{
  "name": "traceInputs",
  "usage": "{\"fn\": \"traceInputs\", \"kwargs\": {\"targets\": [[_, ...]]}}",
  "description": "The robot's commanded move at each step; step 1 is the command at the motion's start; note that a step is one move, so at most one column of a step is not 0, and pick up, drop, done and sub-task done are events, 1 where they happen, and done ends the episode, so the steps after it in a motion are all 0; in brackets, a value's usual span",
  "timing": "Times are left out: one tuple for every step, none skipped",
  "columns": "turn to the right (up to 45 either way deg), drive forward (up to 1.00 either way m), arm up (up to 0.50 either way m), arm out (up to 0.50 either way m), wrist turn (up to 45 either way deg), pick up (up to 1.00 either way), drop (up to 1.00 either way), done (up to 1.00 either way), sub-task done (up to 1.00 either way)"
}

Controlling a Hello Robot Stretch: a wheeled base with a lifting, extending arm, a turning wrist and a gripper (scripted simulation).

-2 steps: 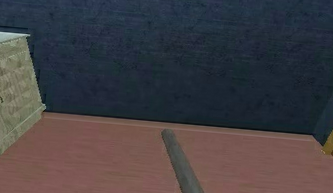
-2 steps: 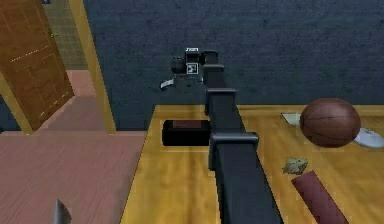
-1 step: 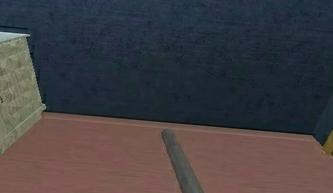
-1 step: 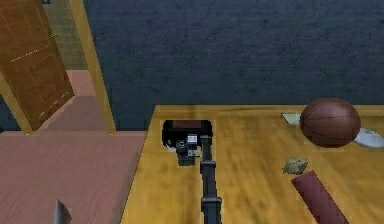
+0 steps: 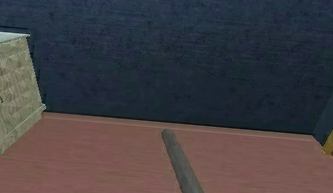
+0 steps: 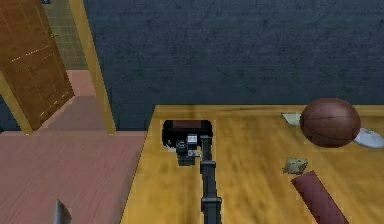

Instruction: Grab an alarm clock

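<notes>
At the arm side view's centre, we find the gripper (image 6: pixel 181 141); a grey lump (image 6: pixel 295 166) lies lower right; grip state indeterminate.

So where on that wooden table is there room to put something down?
Bare wood lies between the arm and the brown ball, and in the strip from the arm to the left edge of the table. The right end is crowded: ball, grey lump, dark red object, white thing.

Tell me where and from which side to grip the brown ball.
Grip the brown ball across its widest middle, probably: it is round, without a handle. Come from the arm side view's left, over bare table; a white thing crowds its right.
</notes>
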Motion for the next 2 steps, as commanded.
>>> {"fn": "traceInputs", "kwargs": {"targets": [[0.0,0.00,0.10,0.00,0.0,0.00,0.00,0.00,0.00],[0.0,0.00,0.00,0.00,0.0,0.00,0.00,1.00,0.00]]}}
